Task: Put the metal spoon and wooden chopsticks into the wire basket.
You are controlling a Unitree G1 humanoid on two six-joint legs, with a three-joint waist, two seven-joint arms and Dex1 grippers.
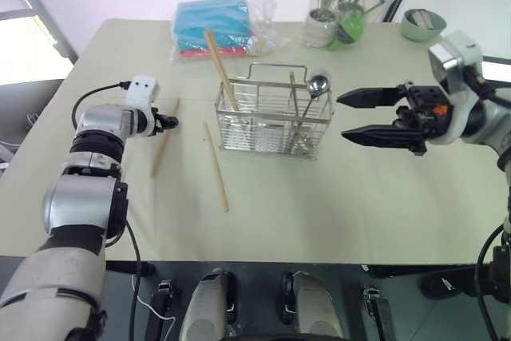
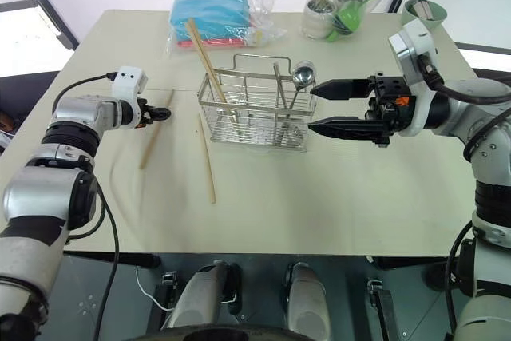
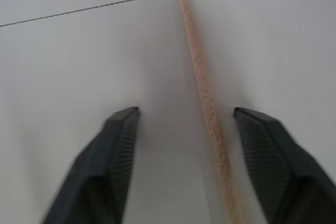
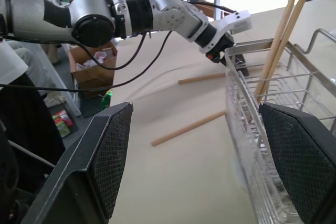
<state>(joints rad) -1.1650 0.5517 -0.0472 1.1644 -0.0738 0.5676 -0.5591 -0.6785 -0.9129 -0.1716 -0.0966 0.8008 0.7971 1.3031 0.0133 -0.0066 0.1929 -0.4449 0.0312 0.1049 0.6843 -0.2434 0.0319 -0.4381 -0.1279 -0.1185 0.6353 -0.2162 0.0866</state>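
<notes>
The wire basket point(image 1: 274, 121) stands mid-table. The metal spoon point(image 1: 318, 83) leans upright in its right part, and wooden chopsticks point(image 1: 222, 69) lean out of its left part. Two more chopsticks lie on the table left of the basket, one point(image 1: 215, 167) nearer it and one point(image 1: 164, 149) further left. My left gripper point(image 1: 171, 123) is down at the far end of that left stick. In the left wrist view its fingers point(image 3: 121, 145) stand apart, open, with the stick point(image 3: 202, 87) between them. My right gripper point(image 1: 342, 117) hovers open just right of the basket, holding nothing.
A blue plastic-wrapped packet point(image 1: 215, 25) lies behind the basket. A potted plant point(image 1: 335, 17) and a green bowl point(image 1: 423, 25) stand at the back right. The table's front edge point(image 1: 263, 259) runs close to me.
</notes>
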